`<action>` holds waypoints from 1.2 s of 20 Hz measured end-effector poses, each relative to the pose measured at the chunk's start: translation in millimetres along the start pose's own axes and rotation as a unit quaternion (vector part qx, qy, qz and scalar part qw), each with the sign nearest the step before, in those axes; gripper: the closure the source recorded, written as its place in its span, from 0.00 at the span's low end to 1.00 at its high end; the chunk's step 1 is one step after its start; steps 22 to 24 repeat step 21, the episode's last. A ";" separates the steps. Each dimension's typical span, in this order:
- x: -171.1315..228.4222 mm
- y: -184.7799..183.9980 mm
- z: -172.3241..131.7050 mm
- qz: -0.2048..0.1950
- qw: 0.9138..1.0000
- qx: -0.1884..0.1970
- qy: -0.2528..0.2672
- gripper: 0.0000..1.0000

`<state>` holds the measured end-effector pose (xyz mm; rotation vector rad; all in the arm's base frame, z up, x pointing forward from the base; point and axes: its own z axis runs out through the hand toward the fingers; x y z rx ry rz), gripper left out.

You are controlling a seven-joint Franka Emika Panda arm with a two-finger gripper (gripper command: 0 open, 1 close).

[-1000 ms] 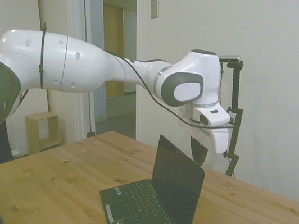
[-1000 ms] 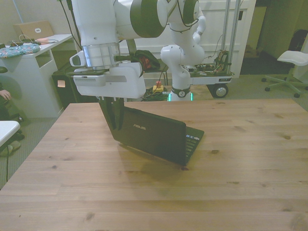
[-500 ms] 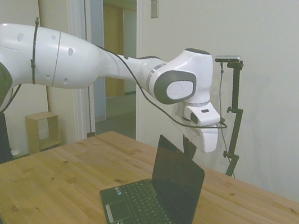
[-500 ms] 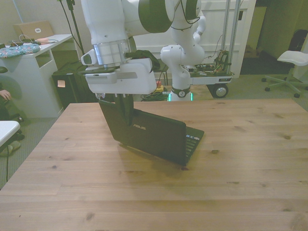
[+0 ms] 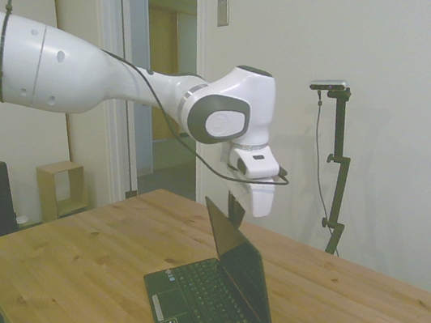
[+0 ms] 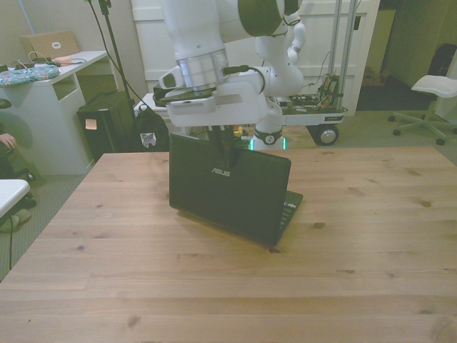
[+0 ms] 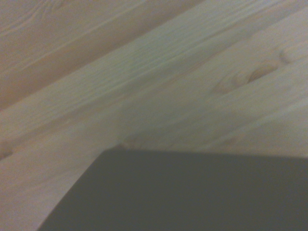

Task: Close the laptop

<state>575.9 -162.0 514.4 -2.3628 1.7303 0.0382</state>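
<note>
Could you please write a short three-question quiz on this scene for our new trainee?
1. True or false: the laptop lid is fully shut against the keyboard.
2. Where is the gripper relative to the lid? A) at the lid's top edge B) resting on the keyboard C) far off above bare table
3. Fill in: the laptop sits on a ____ table.

Key: 1 false, the lid leans over the keyboard but stays partly open; 2 A; 3 wooden.
</note>
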 end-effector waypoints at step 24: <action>-118.5 53.1 52.5 -0.036 0.998 -0.036 -0.033 1.00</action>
